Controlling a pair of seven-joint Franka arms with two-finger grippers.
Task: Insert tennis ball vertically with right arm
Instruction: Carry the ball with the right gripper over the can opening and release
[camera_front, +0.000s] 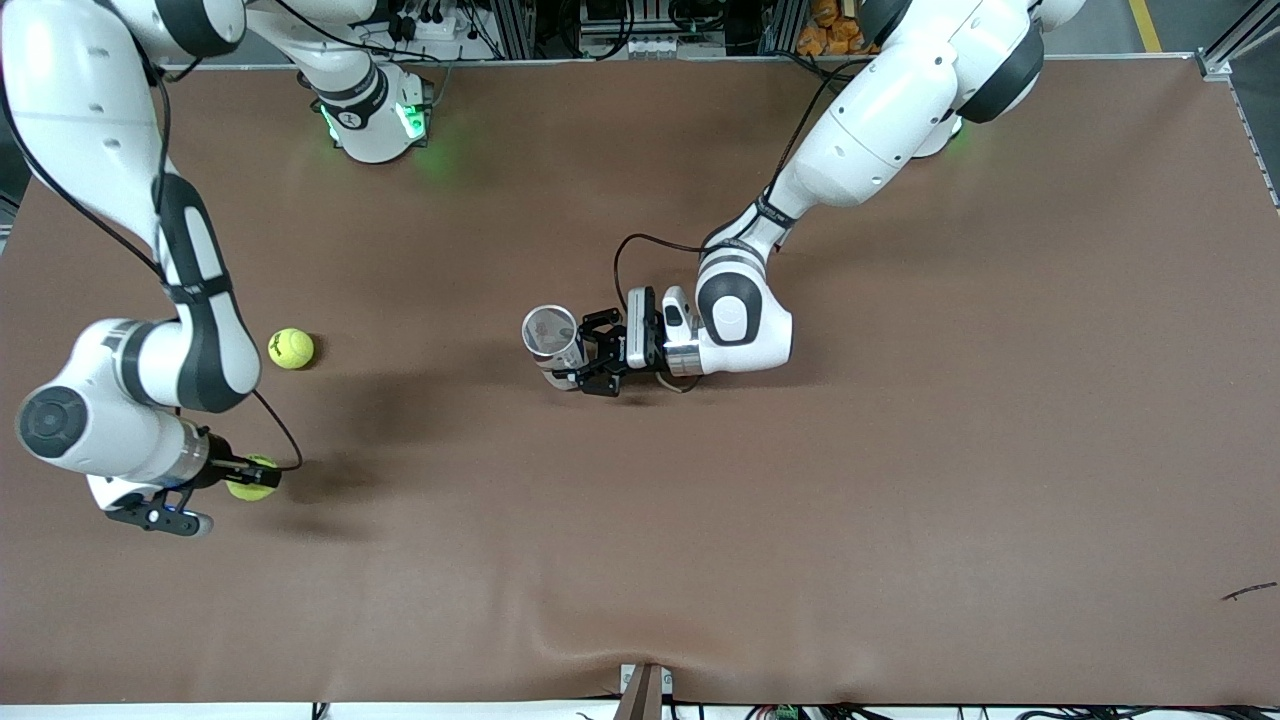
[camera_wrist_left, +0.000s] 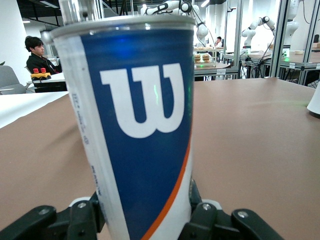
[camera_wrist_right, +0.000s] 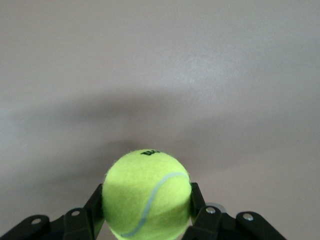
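My right gripper (camera_front: 248, 479) is shut on a yellow-green tennis ball (camera_front: 252, 478), held clear of the table near the right arm's end. In the right wrist view the ball (camera_wrist_right: 147, 192) sits between the black fingers (camera_wrist_right: 95, 205) of that gripper (camera_wrist_right: 147, 210). My left gripper (camera_front: 578, 358) is shut on an upright open-topped tennis ball can (camera_front: 550, 335) at the table's middle. In the left wrist view the can (camera_wrist_left: 140, 130) has a blue label with a white W and stands between the pads of that gripper (camera_wrist_left: 145, 220). The inside of the can looks empty.
A second tennis ball (camera_front: 291, 348) lies on the brown table (camera_front: 900, 450), farther from the front camera than my right gripper. The right arm's base (camera_front: 375, 120) stands at the table's edge. A small dark scrap (camera_front: 1248, 592) lies far from the left arm's end.
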